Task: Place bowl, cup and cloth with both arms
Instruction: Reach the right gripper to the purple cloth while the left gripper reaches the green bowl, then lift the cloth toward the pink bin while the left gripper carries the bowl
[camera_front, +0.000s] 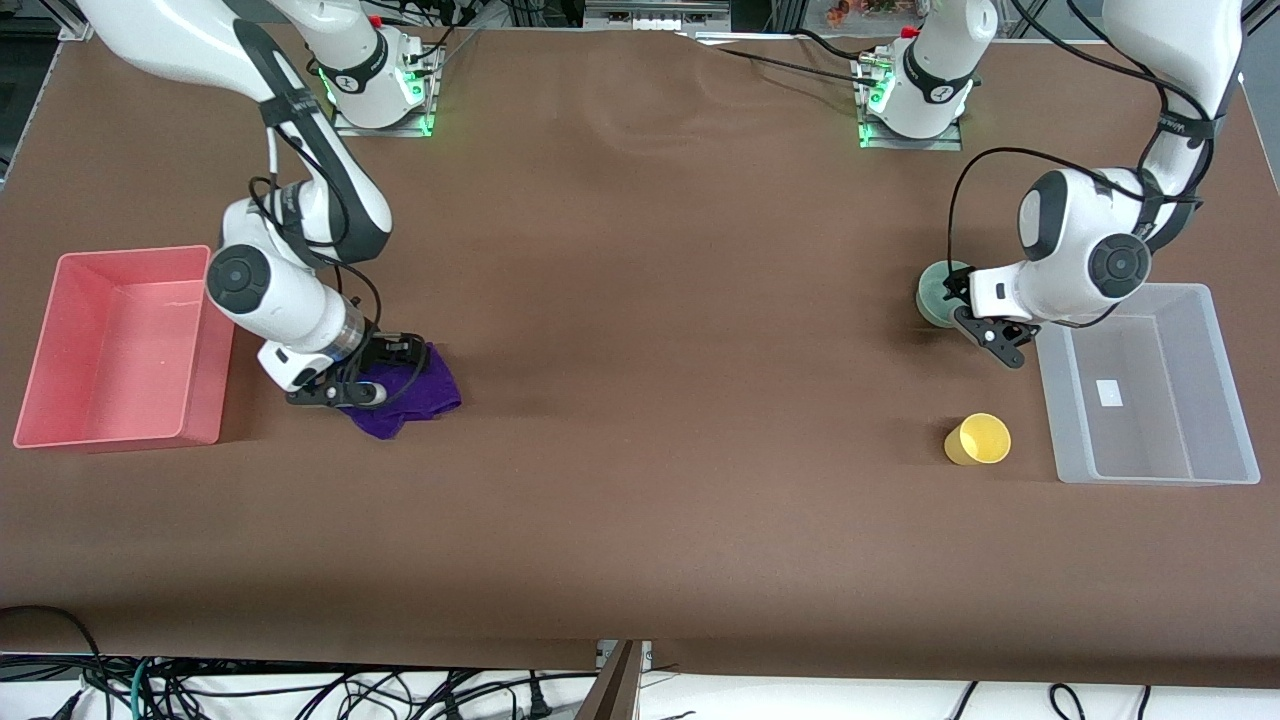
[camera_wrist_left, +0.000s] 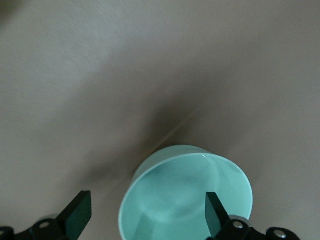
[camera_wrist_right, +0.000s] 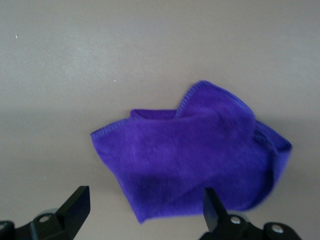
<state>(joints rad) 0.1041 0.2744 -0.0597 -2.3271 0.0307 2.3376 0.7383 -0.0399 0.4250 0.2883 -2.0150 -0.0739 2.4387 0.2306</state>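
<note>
We are observing the left end effector (camera_wrist_left: 145, 217) hanging over the bowl (camera_wrist_left: 185, 192), fingers apart. The right end effector (camera_wrist_right: 142, 212) is hanging over the cloth (camera_wrist_right: 192, 157), fingers apart. The cup (camera_front: 977, 439) is standing on the desk (camera_front: 640, 300), at the bowl's five o'clock.

The front view looks down from high across the table (camera_front: 640, 520), facing both bases. Each wrist view looks closely down, sharing bowl (camera_wrist_left: 185, 195) and cloth (camera_wrist_right: 195, 160) with it.
</note>
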